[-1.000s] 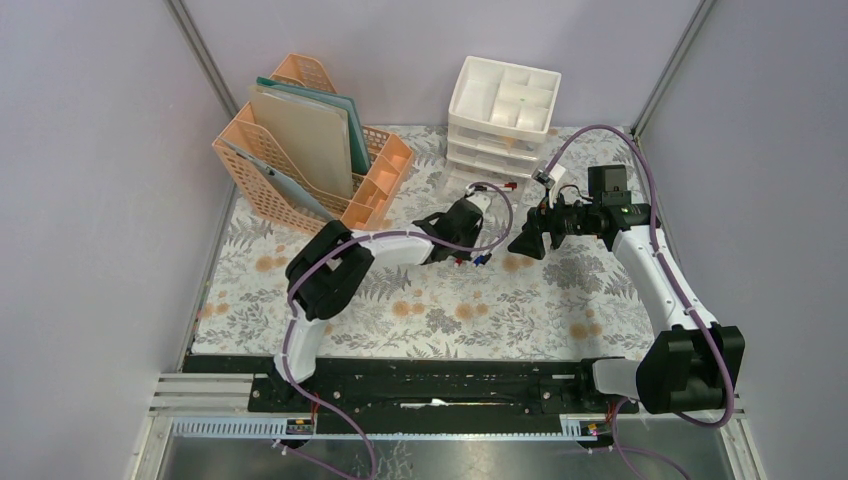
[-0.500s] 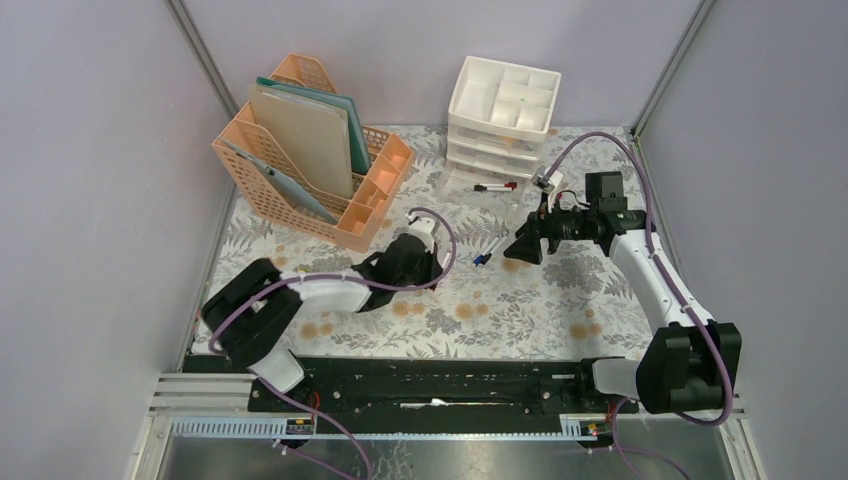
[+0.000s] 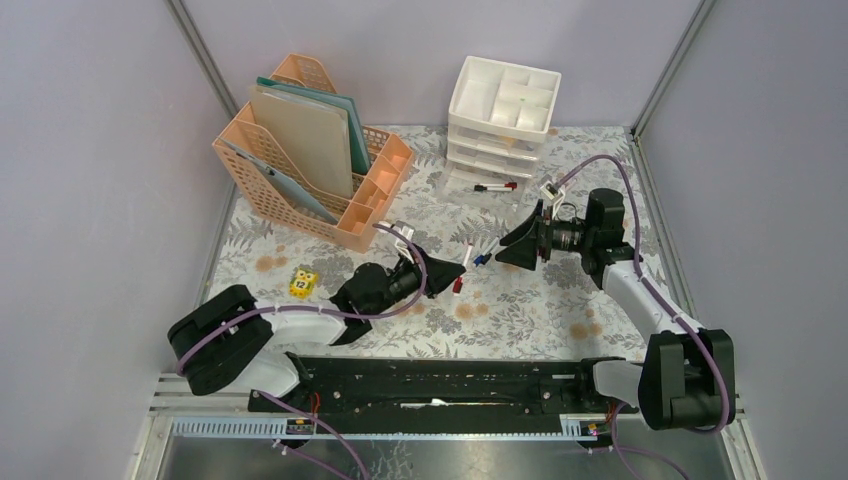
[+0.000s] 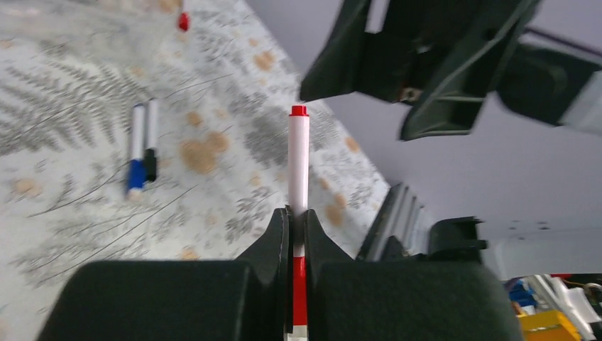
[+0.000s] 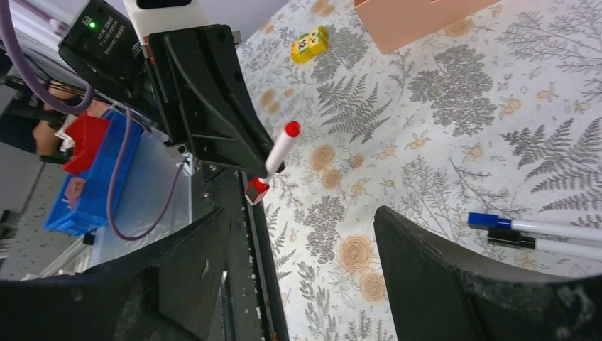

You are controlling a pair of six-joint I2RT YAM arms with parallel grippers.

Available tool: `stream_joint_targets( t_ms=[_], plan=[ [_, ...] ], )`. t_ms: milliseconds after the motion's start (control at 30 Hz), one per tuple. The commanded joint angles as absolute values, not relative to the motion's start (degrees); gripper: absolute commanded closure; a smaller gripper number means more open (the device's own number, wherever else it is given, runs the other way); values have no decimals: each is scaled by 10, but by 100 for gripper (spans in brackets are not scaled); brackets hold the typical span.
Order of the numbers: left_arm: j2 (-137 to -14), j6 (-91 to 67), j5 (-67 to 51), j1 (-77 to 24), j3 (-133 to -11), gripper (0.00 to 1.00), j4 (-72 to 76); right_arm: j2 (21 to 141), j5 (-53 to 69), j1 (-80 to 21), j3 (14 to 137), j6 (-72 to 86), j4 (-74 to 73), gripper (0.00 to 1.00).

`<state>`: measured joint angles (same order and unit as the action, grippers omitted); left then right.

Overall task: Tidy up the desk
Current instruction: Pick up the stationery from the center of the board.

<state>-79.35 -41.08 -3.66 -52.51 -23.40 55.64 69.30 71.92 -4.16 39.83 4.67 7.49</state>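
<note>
Desk: fern-and-flower cloth filling the middle of the top view, black rail along its lower edge. Peach file rack, upper left: holds upright folders, beige in front and teal behind (nothing can be made out in its small side compartments). White drawer unit, upper centre: open divided tray on top, contents unclear; a red marker and a black marker lie at its foot. Loose on the cloth: blue pen and black pen side by side at centre, yellow cube at lower left. Left gripper, centre: clenched on a white marker with a red cap, which points toward the right gripper; that one's jaws stand released just beyond the marker's tip. Against a second earlier: the left gripper has risen from the cloth near the centre, its arm has folded low toward the lower left, uncovering the cube; the right gripper has shifted slightly to the lower left.
</note>
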Motion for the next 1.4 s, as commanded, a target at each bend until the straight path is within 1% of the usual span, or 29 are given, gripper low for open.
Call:
stream_joint_targets(
  t_ms=[0,400,533,600,667,767,833,867,900,933,1033,1133,1200,1267,1300,1367],
  plan=[
    [-805,-441,-36,-548,-236,100,688,684,752,-45,365,215,294,21],
    [-878,-450,-2,-592,-280,100,743,715,725,-94,363,252,309,27],
    [-890,-454,22,-600,-285,100,756,724,723,-106,364,251,307,31],
    [-894,-453,24,-602,-289,100,757,726,723,-112,365,251,307,35],
    [-897,-453,26,-603,-292,100,756,726,725,-115,366,251,306,49],
    [-902,-452,31,-604,-293,100,755,728,730,-118,370,248,303,74],
    [-904,-452,37,-605,-291,100,755,728,735,-118,375,242,295,87],
    [-904,-452,39,-605,-288,97,754,728,739,-118,378,237,288,93],
    [-903,-452,40,-605,-286,93,755,727,741,-117,382,231,280,98],
    [-901,-451,40,-605,-283,87,754,727,743,-118,385,225,271,100],
    [-884,-443,44,-605,-272,68,738,723,741,-118,394,195,239,100],
    [-839,-416,66,-605,-259,47,676,716,730,-118,412,135,173,100],
    [-796,-383,96,-604,-249,35,604,711,710,-116,437,56,91,100],
    [-745,-329,141,-604,-248,23,501,705,668,-117,470,-55,-6,100],
    [-721,-306,172,-604,-248,16,449,700,643,-117,485,-90,-48,100],
    [-684,-253,228,-603,-251,3,362,692,596,-117,507,-145,-91,100]
  ],
)
